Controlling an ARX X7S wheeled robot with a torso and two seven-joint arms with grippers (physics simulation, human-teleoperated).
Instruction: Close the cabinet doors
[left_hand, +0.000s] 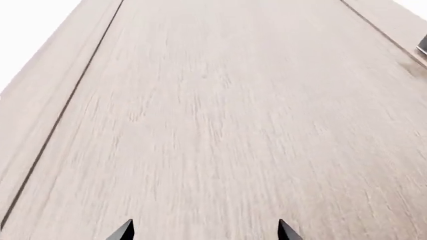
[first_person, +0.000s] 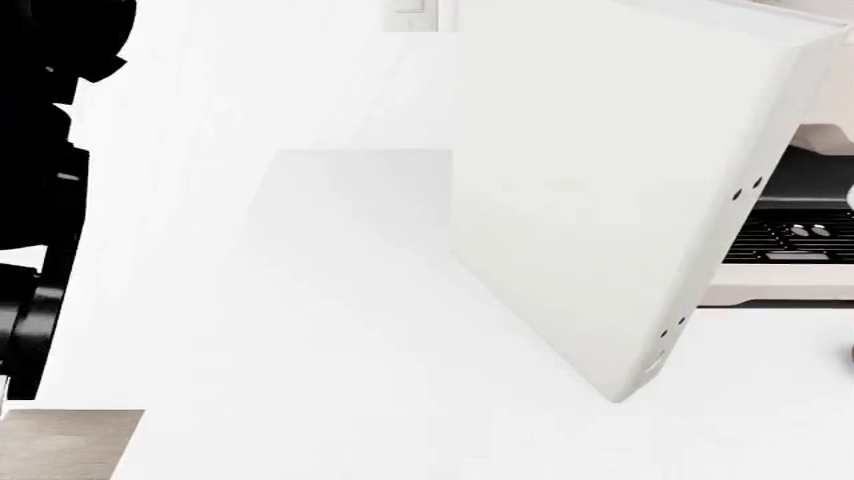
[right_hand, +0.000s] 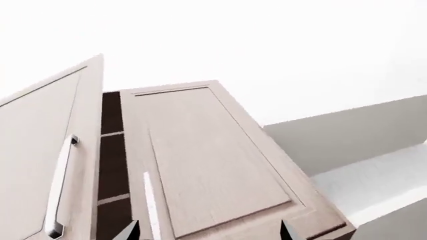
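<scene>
We are finding the left gripper (left_hand: 205, 231) with its two dark fingertips (left_hand: 123, 231) spread wide apart and nothing held between them. It is facing a pale wood-grain panel (left_hand: 220, 130) at very close range. We cannot tell whether it is touching the panel. A bright metal handle (left_hand: 421, 47) is showing at the frame's edge.

The right gripper (right_hand: 208, 231) is likewise standing spread and empty, pointing up at two pale wood doors. One ajar door (right_hand: 40, 150) is swinging out from the carcass. The neighbouring door (right_hand: 207, 160) is lying nearer the front, and the dark shelved interior (right_hand: 112, 165) is showing in the gap between them.

From the head view, an off-white cabinet door (first_person: 601, 200) is standing well open. Its thick edge with paired dark holes is turning toward us, and it is partly hiding the coffee machine (first_person: 801, 235) behind it.

We are judging the task as scarcely begun. No door is sitting flush, neither gripper is visibly pressing, and the swinging shut of both doors is remaining.
</scene>
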